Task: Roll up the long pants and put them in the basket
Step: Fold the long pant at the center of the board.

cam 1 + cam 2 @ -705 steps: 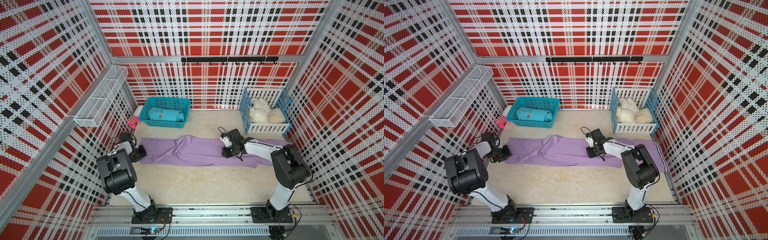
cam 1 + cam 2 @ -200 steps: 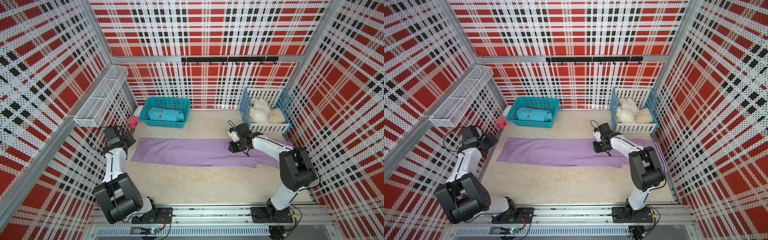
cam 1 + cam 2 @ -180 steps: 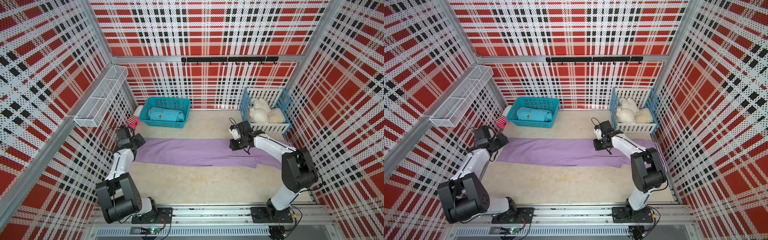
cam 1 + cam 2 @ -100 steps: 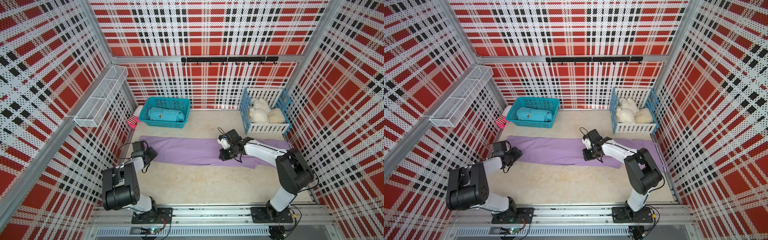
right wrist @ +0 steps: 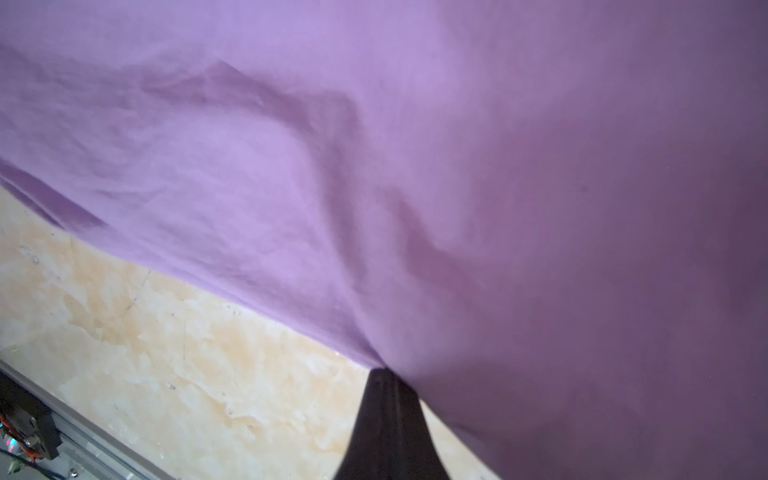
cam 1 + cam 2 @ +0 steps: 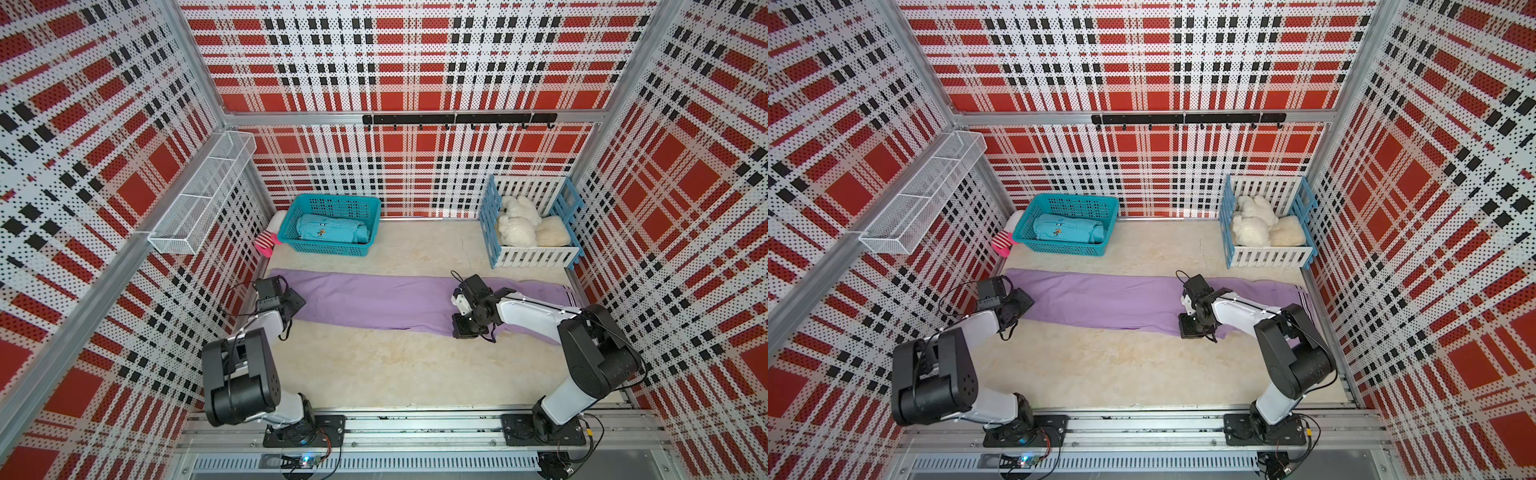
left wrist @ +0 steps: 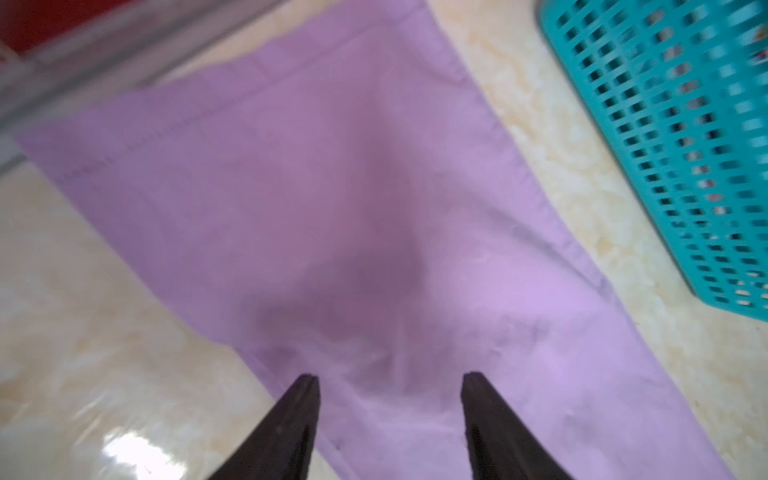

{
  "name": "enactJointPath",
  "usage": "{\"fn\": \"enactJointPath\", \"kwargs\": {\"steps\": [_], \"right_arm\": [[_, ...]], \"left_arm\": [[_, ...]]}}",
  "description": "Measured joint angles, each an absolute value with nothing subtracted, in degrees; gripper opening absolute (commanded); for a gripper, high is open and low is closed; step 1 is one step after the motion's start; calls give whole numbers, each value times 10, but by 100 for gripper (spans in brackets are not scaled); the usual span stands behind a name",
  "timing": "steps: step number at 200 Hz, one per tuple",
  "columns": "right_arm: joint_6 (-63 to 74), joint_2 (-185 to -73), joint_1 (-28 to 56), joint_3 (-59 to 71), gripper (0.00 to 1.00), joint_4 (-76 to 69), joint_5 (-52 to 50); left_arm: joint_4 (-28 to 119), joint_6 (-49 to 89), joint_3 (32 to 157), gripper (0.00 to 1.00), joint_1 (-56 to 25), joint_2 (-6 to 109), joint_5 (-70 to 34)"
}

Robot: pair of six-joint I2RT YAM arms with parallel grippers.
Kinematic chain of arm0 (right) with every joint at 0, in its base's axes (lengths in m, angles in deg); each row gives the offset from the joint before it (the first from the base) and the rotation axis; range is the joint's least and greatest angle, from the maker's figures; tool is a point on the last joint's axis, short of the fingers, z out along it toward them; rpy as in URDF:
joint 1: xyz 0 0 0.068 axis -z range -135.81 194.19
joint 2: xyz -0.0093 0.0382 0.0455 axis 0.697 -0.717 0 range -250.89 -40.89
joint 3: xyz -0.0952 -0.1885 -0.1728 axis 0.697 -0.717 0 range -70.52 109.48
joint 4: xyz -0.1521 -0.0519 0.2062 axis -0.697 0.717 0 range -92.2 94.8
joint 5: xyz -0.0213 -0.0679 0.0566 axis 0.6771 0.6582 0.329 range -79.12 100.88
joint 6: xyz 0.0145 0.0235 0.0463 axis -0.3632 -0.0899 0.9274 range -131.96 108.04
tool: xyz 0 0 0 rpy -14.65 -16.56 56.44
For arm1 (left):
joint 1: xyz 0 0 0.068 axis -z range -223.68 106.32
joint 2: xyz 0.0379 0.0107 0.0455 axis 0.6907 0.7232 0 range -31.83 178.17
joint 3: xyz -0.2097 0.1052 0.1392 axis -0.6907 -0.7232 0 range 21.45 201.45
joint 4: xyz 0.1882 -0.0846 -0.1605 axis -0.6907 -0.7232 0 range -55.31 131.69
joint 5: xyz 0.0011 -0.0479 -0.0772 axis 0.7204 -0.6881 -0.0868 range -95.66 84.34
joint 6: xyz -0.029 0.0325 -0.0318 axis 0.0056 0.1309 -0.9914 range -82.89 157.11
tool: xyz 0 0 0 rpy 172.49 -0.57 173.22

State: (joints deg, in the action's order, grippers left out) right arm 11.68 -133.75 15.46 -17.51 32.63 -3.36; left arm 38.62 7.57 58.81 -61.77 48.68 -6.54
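On marbled tabletop (image 6: 395,365), thin lilac long pants (image 6: 374,299) flat; left fingers (image 7: 291,424) spread, right fingers (image 5: 386,415) pinching edge.

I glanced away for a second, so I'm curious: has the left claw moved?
Yes. The left claw has swung away from the plaid side wall, ending in front of the teal basket, over the end of the long pants.
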Motion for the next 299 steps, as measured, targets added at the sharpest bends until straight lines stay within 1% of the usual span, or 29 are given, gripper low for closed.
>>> {"fn": "enactJointPath", "kwargs": {"steps": [14, 30, 41, 55, 69, 79, 97, 147, 192, 230, 249, 276, 299], "right_arm": [[114, -1327, 156, -143, 0, 347, -25], [109, -1317, 159, -104, 0, 354, -18], [104, -1313, 161, -85, 0, 354, -18], [101, -1312, 162, -75, 0, 351, -21], [100, -1313, 162, -76, 0, 350, -26], [100, -1313, 162, -77, 0, 350, -32], [100, -1313, 162, -81, 0, 348, -38], [101, -1313, 162, -94, 0, 344, -46], [102, -1313, 162, -97, 0, 343, -48], [102, -1323, 153, -82, 0, 345, -51], [103, -1376, 120, -14, 0, 346, -52], [101, -1514, 48, 148, 0, 327, -54], [103, -1617, 13, 235, 0, 307, -65]], "left_arm": [[373, 70, 588, 71, -621, 435, -50], [369, 48, 582, 75, -647, 387, -57], [384, 24, 563, 77, -681, 362, -77], [414, -15, 521, 87, -732, 344, -114], [438, -53, 476, 91, -780, 346, -153], [440, -69, 454, 92, -806, 353, -171], [443, -81, 443, 92, -827, 365, -192], [483, -78, 476, 90, -872, 442, -237], [501, -64, 513, 88, -881, 521, -248], [516, -54, 530, 86, -885, 548, -248], [516, -50, 531, 86, -886, 548, -248], [501, -42, 531, 86, -886, 539, -237], [487, -35, 531, 86, -887, 532, -228]]}}
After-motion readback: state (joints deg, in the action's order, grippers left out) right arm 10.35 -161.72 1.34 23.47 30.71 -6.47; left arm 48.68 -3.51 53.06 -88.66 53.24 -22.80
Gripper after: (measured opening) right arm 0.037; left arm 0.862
